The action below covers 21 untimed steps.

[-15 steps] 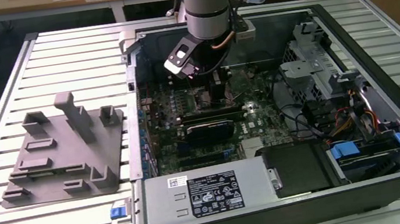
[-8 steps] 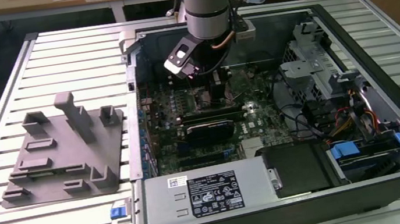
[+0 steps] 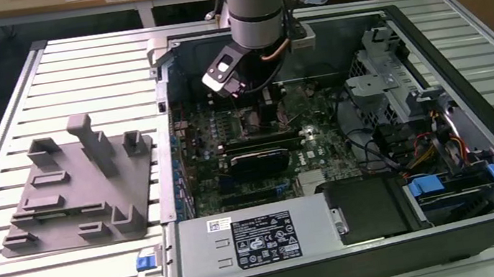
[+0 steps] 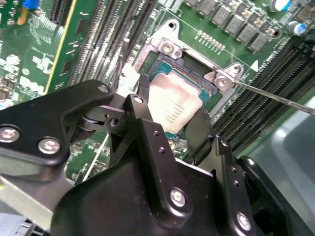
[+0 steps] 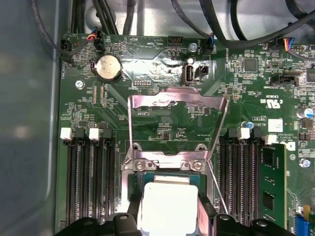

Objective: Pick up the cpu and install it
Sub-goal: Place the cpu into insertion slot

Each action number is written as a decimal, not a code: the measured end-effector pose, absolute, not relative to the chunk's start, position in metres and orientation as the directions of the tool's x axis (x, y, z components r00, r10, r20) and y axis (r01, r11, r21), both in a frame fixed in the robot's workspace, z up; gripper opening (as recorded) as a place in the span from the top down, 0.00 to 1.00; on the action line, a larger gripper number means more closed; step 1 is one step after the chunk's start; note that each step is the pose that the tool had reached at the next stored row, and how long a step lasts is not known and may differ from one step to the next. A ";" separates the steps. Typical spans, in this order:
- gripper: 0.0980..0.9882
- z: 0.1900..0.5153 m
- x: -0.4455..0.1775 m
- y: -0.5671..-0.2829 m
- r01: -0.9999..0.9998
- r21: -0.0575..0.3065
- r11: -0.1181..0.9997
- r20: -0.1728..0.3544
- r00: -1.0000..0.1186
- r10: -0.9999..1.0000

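Observation:
The cpu (image 4: 173, 101), a flat square chip with a pale silver top, lies level over the open motherboard socket (image 4: 197, 66), its green edge showing inside the metal frame. My gripper (image 4: 170, 118) is shut on the cpu, one black finger against each of two opposite sides. In the first wrist view the cpu (image 5: 167, 206) sits between the fingers (image 5: 134, 209), just below the raised load plate (image 5: 177, 123). In the exterior view the gripper (image 3: 255, 99) reaches down into the open computer case (image 3: 474, 99), above the motherboard's upper middle.
A thin socket lever (image 4: 275, 96) sticks out beside the frame. Memory slots (image 5: 91, 182) flank the socket and a memory stick (image 5: 270, 182) stands in one. A grey fixture plate (image 3: 80, 191) with upright posts lies on the slatted table at the exterior view's left. The power supply (image 3: 260, 234) fills the case's near side.

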State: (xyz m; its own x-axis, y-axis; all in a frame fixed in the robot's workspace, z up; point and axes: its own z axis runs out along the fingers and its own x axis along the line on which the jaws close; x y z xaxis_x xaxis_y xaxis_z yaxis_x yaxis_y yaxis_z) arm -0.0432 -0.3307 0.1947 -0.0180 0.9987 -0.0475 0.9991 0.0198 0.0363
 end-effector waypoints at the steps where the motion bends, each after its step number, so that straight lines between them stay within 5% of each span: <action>1: 0.51 0.195 -0.043 -0.331 0.999 0.036 0.020 -0.042 -0.018 0.999; 21: 0.51 0.195 -0.044 -0.331 0.999 0.037 0.019 -0.039 -0.018 0.999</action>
State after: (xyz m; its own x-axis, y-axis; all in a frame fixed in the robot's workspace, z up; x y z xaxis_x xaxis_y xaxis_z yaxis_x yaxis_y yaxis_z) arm -0.0436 -0.3306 0.1947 -0.0180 0.9991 -0.0393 0.9991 0.0195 0.0368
